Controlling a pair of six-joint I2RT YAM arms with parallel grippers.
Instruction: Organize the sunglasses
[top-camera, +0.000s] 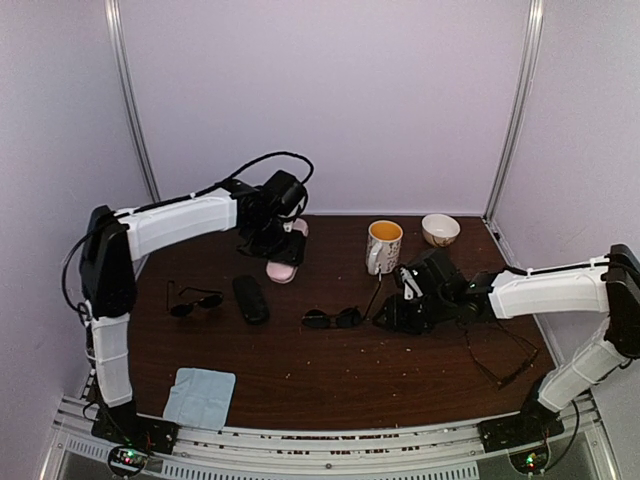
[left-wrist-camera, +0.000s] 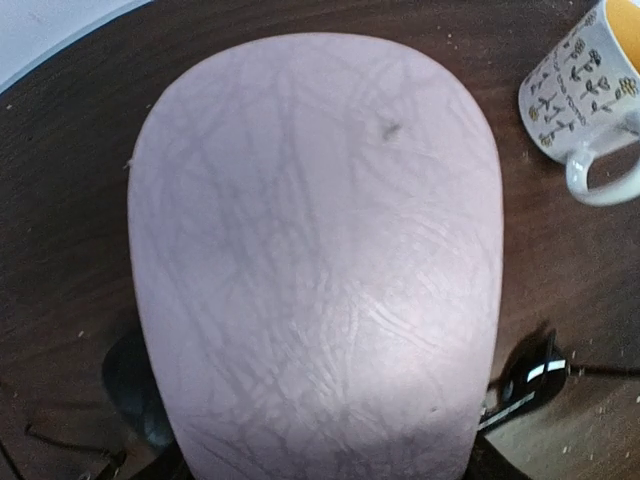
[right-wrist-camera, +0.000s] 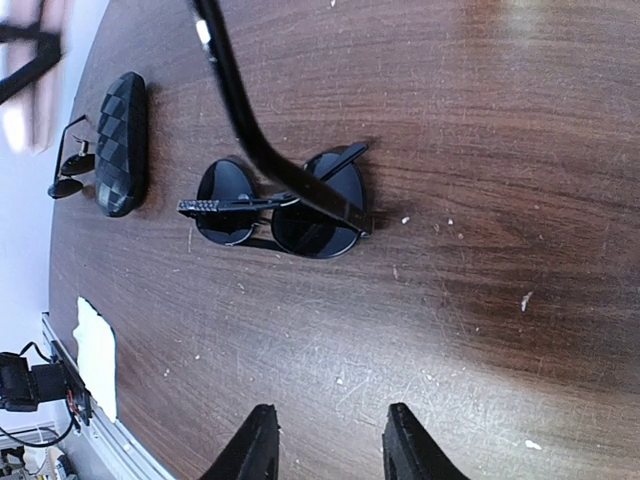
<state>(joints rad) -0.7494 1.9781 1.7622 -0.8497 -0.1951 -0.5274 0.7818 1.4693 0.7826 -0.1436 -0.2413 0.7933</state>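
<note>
Sunglasses (right-wrist-camera: 275, 215), dark-lensed, lie on table (right-wrist-camera: 500, 300) ahead of right gripper (right-wrist-camera: 330, 415), untouched; its fingers (right-wrist-camera: 255, 450) parted, empty. Advance, pinch bridge, spare lenses. Left gripper (top-camera: 278, 243) holding pink case (left-wrist-camera: 315, 260), lifted.

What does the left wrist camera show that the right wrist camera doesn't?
Only the left wrist view: the patterned mug, and the pink case filling most of the frame. Only the right wrist view: the light-blue cloth at the table's edge, and the right tool, its fingers apart with nothing between them. Both: the dark-lens sunglasses lying on the brown table.
</note>
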